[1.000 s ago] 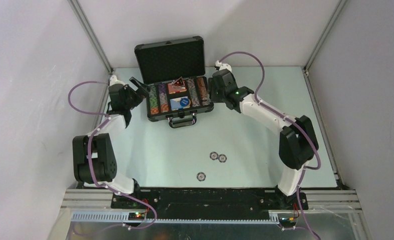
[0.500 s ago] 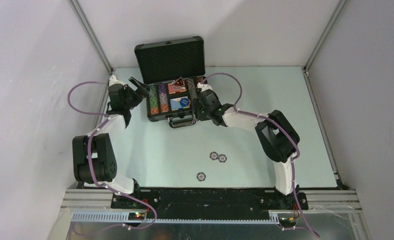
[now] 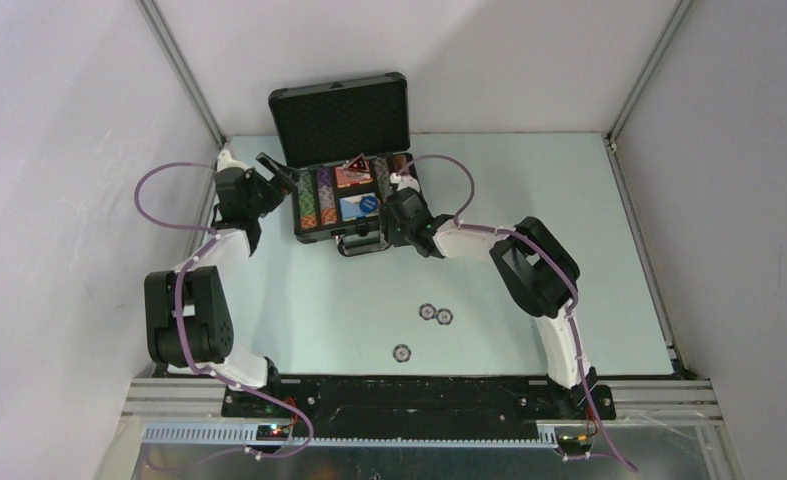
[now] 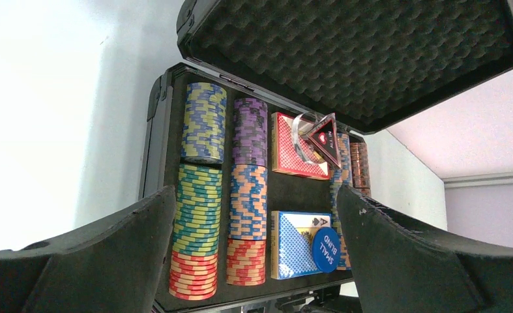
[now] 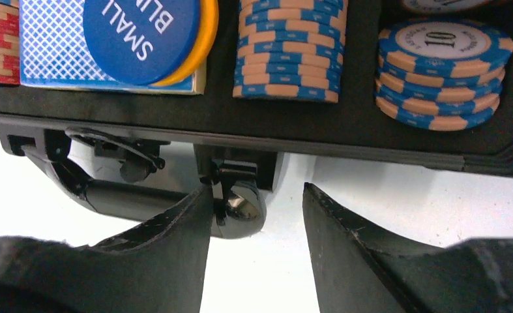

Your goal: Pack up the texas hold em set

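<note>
The black briefcase [image 3: 310,228] of the texas hold em set lies open at the back of the table, its foam lid [image 3: 341,115] upright. Inside are rows of multicoloured chips [image 4: 198,222], a red-patterned deck [image 4: 286,147] with the dark triangular marker [image 4: 324,138] on it, and a blue deck [image 4: 296,241] under a blue button [image 4: 325,248]. My left gripper [image 3: 274,170] hangs open just left of the case, empty. My right gripper [image 3: 394,218] is open low at the case's front right, its left finger [image 5: 188,222] beside the handle's end [image 5: 240,207], holding nothing.
Three loose round chips [image 3: 428,312], [image 3: 445,317], [image 3: 401,352] lie on the table in front of the case, toward the arm bases. An orange button [image 5: 206,39] peeks from under the blue one. White walls close in the left, back and right sides.
My right arm has swung from the case's right side round to its front, by the handle. The left arm and the case's contents have not moved.
</note>
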Motion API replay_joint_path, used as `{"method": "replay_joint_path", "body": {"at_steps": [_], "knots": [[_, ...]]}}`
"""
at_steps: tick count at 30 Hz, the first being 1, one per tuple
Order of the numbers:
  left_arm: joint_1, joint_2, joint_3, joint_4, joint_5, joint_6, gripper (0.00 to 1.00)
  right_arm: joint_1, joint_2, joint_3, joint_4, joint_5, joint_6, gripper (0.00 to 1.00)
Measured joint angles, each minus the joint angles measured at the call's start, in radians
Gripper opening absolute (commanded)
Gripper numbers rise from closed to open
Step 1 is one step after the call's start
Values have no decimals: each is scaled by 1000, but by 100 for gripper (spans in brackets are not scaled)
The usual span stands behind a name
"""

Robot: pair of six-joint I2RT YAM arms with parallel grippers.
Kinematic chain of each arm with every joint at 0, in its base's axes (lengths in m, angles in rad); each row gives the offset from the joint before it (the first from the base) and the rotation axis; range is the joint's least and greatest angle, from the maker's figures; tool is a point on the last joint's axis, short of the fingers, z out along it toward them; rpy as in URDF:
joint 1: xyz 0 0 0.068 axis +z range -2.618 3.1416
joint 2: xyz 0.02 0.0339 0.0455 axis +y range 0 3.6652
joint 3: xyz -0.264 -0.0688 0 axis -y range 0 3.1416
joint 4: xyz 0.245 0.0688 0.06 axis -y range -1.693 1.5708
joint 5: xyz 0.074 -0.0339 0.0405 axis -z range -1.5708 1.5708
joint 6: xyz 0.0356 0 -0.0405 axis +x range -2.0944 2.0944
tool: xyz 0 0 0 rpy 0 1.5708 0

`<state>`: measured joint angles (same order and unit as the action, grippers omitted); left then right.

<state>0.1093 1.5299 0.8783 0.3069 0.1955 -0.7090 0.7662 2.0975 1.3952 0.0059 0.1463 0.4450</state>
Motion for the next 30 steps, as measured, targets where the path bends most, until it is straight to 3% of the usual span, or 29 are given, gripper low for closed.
{"method": "replay_joint_path", "body": {"at_steps": [5, 9, 11, 12, 14, 18, 23, 30], "knots": [[1, 0, 0, 6, 3, -1, 98, 11, 42, 53, -18, 35, 14, 55], [3, 0, 0, 7, 8, -2, 98, 17, 74, 83, -16, 69, 49, 45], [4, 0, 0, 9, 11, -3, 98, 20, 92, 108, -21, 84, 61, 34], [5, 0, 0, 10, 13, -3, 98, 23, 100, 127, -47, 94, 61, 19], [6, 0, 0, 13, 16, -6, 98, 29, 106, 148, -79, 114, 61, 1], [13, 2, -3, 16, 18, -15, 98, 32, 108, 151, -88, 138, 62, 0], [37, 20, -15, 21, 17, -43, 97, 25, 70, 43, 43, 132, 107, 0], [46, 80, -14, 21, 21, -54, 87, -13, -68, -132, 101, 74, 245, 0]]}}
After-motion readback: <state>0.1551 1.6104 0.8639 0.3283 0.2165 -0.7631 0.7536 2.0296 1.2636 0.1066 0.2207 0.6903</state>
